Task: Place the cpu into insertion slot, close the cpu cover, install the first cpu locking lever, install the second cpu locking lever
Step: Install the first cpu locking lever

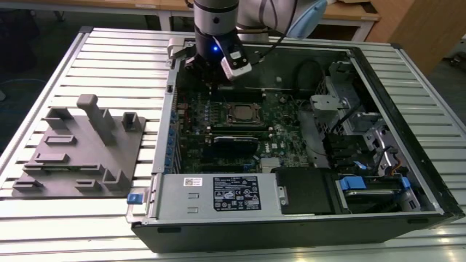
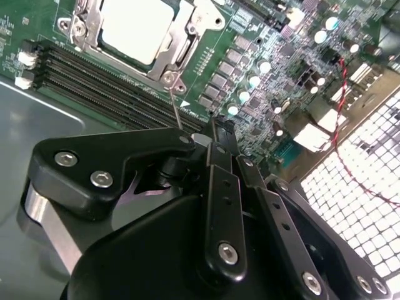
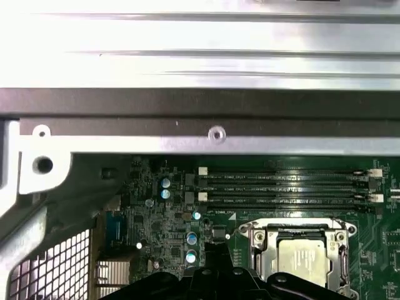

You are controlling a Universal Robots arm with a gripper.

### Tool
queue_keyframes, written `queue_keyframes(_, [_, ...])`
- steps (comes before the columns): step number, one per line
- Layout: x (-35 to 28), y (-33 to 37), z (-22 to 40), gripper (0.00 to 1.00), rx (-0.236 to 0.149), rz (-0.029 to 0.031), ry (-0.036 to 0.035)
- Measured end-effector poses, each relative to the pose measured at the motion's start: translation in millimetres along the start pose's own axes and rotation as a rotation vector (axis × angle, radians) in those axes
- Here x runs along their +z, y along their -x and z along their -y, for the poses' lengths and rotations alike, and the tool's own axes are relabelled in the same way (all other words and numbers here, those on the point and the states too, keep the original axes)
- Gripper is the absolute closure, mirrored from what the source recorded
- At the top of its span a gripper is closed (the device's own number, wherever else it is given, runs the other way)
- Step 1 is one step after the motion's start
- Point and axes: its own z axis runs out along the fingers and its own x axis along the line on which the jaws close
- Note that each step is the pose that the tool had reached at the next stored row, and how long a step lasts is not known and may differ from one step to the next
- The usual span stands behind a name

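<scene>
**Figure: Lever stage of the processor seating**

The cpu (image 2: 134,28) lies flat in the insertion slot (image 1: 244,113), silvery top up. The cpu cover (image 2: 184,37) is folded down around it as a frame (so the first two steps appear done). From the socket's corner a thin locking lever (image 2: 176,103) runs toward the gripper (image 2: 219,128). The gripper's fingers are pressed together with nothing visibly between them. The lever's free end sits just beside them, and contact cannot be confirmed. In the exterior view the gripper hangs over the green circuit board (image 1: 285,123), just beyond the socket on its far side and toward the exterior view's left.

Technique, as a judgement: press the lever near its free end, follow its own arc, then steer it sideways under its hook. Light force keeps the tool from slipping onto the cover or the memory slots (image 2: 106,90) alongside.

The second wrist view supplies the lever and the fingertips. The first wrist view adds the socket seen square-on, with the metal wall (image 3: 200,62) of the computer case (image 1: 407,180) behind it. The exterior view adds the arm's place within the case and a grey fixture (image 1: 80,147) on the table (image 1: 43,229) at that view's left.
</scene>
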Motion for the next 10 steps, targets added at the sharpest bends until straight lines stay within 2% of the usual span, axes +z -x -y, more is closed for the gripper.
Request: queue_keyframes(10, [-1.4,-3.6,-5.0,0.90,0.001,0.0151,-0.0017])
